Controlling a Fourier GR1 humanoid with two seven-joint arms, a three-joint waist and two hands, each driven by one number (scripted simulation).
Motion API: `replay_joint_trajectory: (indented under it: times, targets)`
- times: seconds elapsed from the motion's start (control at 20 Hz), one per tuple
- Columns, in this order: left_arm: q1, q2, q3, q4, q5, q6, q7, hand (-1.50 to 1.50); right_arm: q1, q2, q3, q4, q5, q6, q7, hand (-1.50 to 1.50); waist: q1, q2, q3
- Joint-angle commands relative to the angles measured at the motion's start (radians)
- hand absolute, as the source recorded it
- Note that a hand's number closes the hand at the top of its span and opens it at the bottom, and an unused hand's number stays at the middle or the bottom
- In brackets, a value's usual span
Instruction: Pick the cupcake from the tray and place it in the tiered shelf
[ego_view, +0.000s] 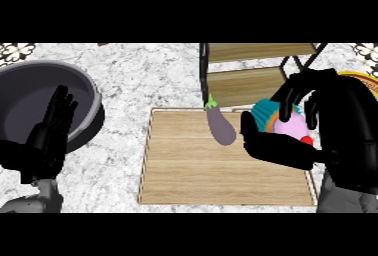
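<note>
My right hand is curled round the cupcake, which has pink frosting, a teal wrapper and a red spot near my thumb. It hangs over the right edge of the wooden tray, just in front of the tiered shelf. The shelf has wooden boards in a black wire frame at the back right. My fingers and thumb hide much of the cupcake. At the left edge, in front of the pot, my left hand stays open with fingers up.
A purple eggplant with a green stem lies on the tray's far edge, close to my right hand. A large dark grey pot stands at the left. An orange-rimmed object shows at the right edge.
</note>
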Motion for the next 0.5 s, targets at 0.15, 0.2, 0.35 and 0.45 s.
replay_joint_trajectory:
  times: [0.15, 0.2, 0.35, 0.45]
  targets:
    - [-0.055, 0.006, 0.032, 0.059, 0.018, -0.025, 0.007, 0.00, -0.118, -0.049, -0.174, 0.129, -0.024, -0.002, -0.026, 1.50, -0.001, 0.003, 0.000]
    - [-0.037, -0.007, 0.020, 0.061, -0.013, -0.007, -0.034, 0.00, -0.060, -0.051, -0.164, 0.188, -0.007, -0.070, -0.102, 1.50, 0.001, 0.003, 0.000]
    - [0.011, -0.037, -0.019, -0.006, -0.032, 0.010, -0.003, 0.00, -0.124, -0.033, -0.187, 0.377, 0.034, -0.196, -0.171, 1.50, 0.012, 0.005, 0.001]
    - [0.009, -0.040, -0.012, 0.005, -0.027, 0.000, -0.021, 0.00, -0.094, -0.051, -0.222, 0.373, -0.001, -0.227, -0.228, 1.50, 0.005, 0.003, 0.001]
